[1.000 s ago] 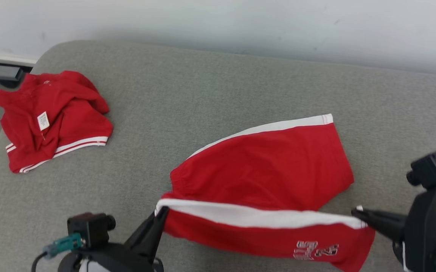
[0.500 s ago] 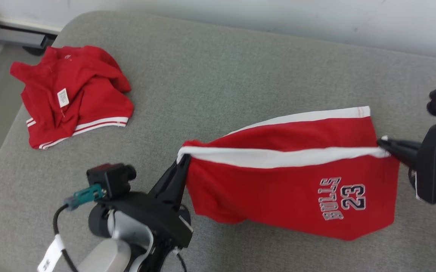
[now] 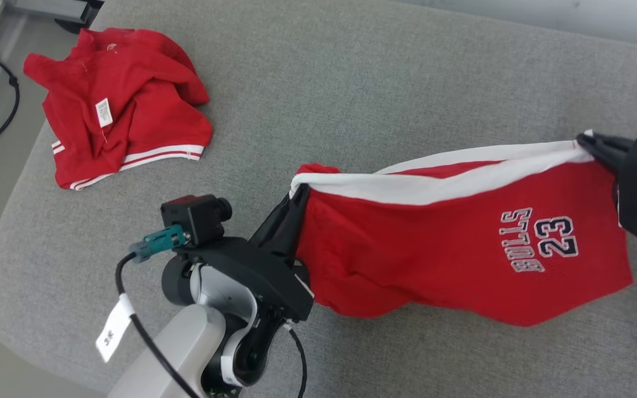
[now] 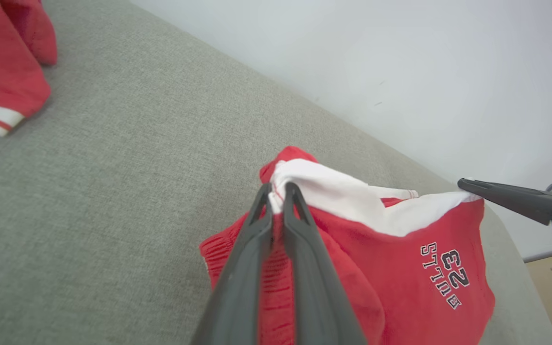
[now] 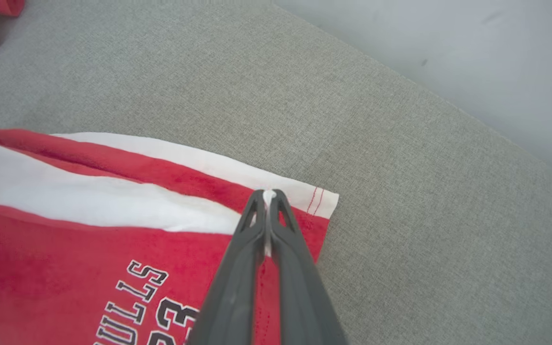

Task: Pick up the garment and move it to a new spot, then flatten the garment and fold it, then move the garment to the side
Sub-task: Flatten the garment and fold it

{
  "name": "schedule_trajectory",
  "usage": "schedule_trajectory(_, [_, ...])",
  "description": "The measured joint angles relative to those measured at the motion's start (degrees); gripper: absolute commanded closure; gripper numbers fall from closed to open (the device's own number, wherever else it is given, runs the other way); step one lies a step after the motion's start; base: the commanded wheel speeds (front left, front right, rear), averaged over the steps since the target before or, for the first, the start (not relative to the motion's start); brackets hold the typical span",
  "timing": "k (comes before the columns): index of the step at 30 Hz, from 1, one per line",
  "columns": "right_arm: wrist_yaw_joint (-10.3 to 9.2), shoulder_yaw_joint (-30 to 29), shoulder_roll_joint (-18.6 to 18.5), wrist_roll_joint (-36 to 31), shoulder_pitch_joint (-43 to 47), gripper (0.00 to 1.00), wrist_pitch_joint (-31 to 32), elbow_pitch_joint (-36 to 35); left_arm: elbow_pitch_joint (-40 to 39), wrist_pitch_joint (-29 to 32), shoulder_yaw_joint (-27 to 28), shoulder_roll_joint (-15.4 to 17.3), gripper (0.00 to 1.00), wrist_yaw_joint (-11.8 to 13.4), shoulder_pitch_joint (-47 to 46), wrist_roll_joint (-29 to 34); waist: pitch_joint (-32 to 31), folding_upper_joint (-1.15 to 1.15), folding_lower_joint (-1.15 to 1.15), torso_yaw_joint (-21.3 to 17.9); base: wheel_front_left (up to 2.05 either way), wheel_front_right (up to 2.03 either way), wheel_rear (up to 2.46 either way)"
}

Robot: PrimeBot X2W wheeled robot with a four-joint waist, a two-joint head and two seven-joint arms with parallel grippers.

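The garment [image 3: 462, 243] is a pair of red shorts with a white side stripe and "BULLS 23" printed on it. It hangs stretched between both grippers, its lower part draping onto the grey cushion [image 3: 351, 99]. My left gripper [image 3: 298, 190] is shut on the garment's left end [image 4: 285, 167]. My right gripper [image 3: 586, 139] is shut on the white corner at its right end [image 5: 304, 196]. In the left wrist view my own fingertips [image 4: 278, 188] pinch the white band, and the right gripper's fingers [image 4: 496, 194] reach in from the right. The right wrist view has my right gripper [image 5: 268, 192] clamped on that hem.
A second red garment [image 3: 119, 105] with white stripes lies crumpled at the cushion's far left corner. The cushion's left edge drops to the floor, where a black cable [image 3: 3, 119] runs. A pale wall [image 4: 400, 72] stands behind the cushion.
Both grippers have carried the garment's near edge up and away over the rest of it, so the printed side now faces me. The head camera has tilted and shifted, moving the whole scene.
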Motion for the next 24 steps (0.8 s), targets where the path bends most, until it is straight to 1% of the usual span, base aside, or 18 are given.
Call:
schedule_trajectory(4, [0.00, 1.75, -0.75, -1.04, -2.70, 1.00, -3.60, 2.94, 1.88, -0.21, -0.15, -1.27, 1.00, -0.32, -1.72, -0.05, 0.74, 0.00, 0.00, 0.59, 0.00, 0.00, 0.00])
schedule_trajectory(11, [0.00, 4.94, -1.47, -2.15, -6.04, 1.00, -8.50, 8.12, 4.92, -0.56, -0.33, -2.58, 1.00, -0.76, -4.15, -0.11, 1.22, 0.00, 0.00, 1.22, 0.00, 0.00, 0.00])
schedule_trajectory(12, [0.00, 5.27, -1.47, -2.26, -6.39, 0.91, -9.42, 8.96, 5.38, -0.75, -0.40, -2.76, 1.00, -0.78, -4.38, -0.19, 1.22, 0.00, -0.01, 1.29, 0.00, 0.00, 0.00])
schedule_trajectory(13, [0.00, 5.47, -1.31, -2.37, -6.75, 0.22, -10.62, 9.80, 5.79, -0.92, -0.43, -2.92, 1.00, -0.80, -4.61, -0.19, 1.19, 0.00, -0.01, 1.34, 0.00, 0.00, 0.00])
schedule_trajectory(14, [0.00, 5.48, -1.09, -2.49, -7.08, 0.00, -11.20, 10.93, 6.20, -1.11, -0.43, -3.11, 0.67, -0.80, -4.75, -0.19, 1.16, 0.00, -0.01, 1.36, 0.00, 0.00, 0.00])
schedule_trajectory(15, [0.00, 5.78, -0.90, -2.72, -7.23, 0.00, -11.87, 11.77, 6.59, -1.43, -0.46, -3.18, 0.49, -0.80, -4.83, -0.19, 1.13, 0.00, -0.01, 1.39, 0.00, 0.00, 0.00])
schedule_trajectory(16, [0.00, 5.91, -0.55, -2.82, -7.32, 0.00, -12.39, 12.63, 6.94, -1.53, -0.57, -3.22, 0.00, -0.82, -4.88, -0.19, 1.10, 0.00, -0.01, 1.39, 0.00, 0.00, 0.00])
schedule_trajectory(19, [0.00, 6.56, 0.38, -2.83, -7.60, 0.00, -14.07, 13.88, 7.56, -3.12, -0.33, -3.56, 0.00, -0.82, -4.93, -0.18, 0.89, 0.00, -0.01, 1.35, 0.00, 0.00, 0.00])
schedule_trajectory(24, [0.00, 6.55, 1.08, -2.79, -7.03, 0.00, -18.40, 13.83, 8.84, -7.42, 1.56, -3.69, 0.00, -0.64, -5.03, 0.10, -0.23, 0.00, -0.01, 0.76, 0.00, 0.00, 0.00])
